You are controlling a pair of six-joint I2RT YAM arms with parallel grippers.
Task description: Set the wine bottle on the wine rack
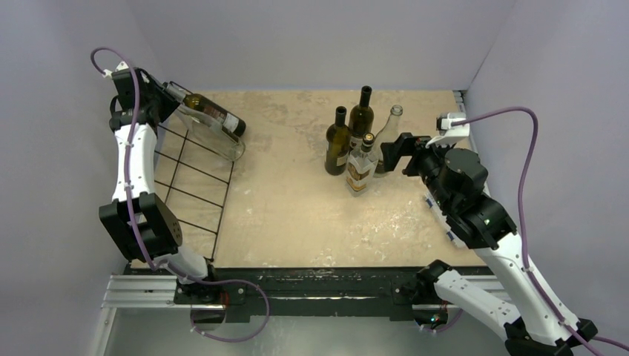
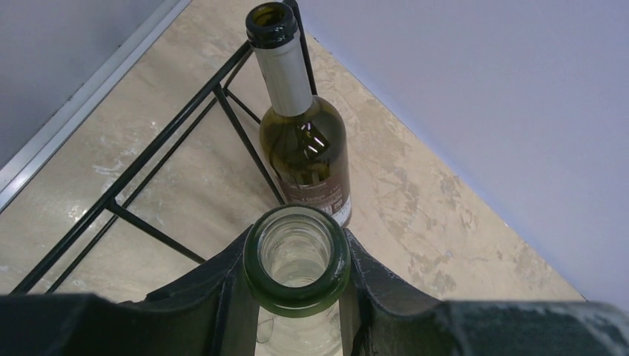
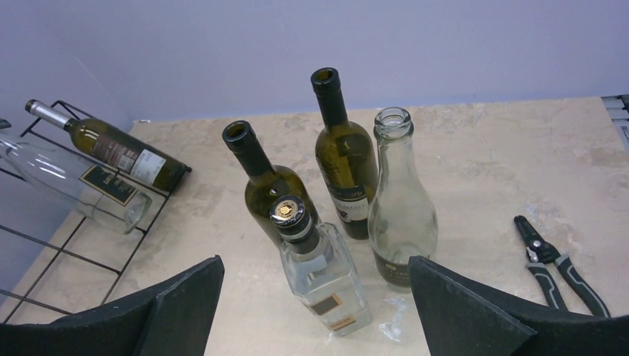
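The step in hand appears to be seating and releasing the clear glass wine bottle (image 1: 215, 133) on the black thin-wire wine rack (image 1: 224, 208), which stands at the left side of the mottled beige surface (image 1: 297, 222).

Procedure, as judged from where things stand:
1. Confirm that the bottle body is borne by the rack rods at the far end, and not by the grip alone.
2. Part the fingers slowly, so that the bottle does not roll.
3. Draw back along the line of the neck. A sideways exit could drag the bottle or knock its neighbour.

Position: the left fingers (image 2: 222, 297) are clamped on the neck of the clear bottle just under its lip, one on each side, with the open mouth facing the wrist camera. The bottle lies tilted across the rack, just beside a dark green labelled bottle (image 1: 211, 110) already lying there. Whether the two touch cannot be told.

The right fingers (image 3: 170, 304) stand wide apart and hold nothing, facing a group of upright bottles (image 1: 337, 144) well apart from the rack.
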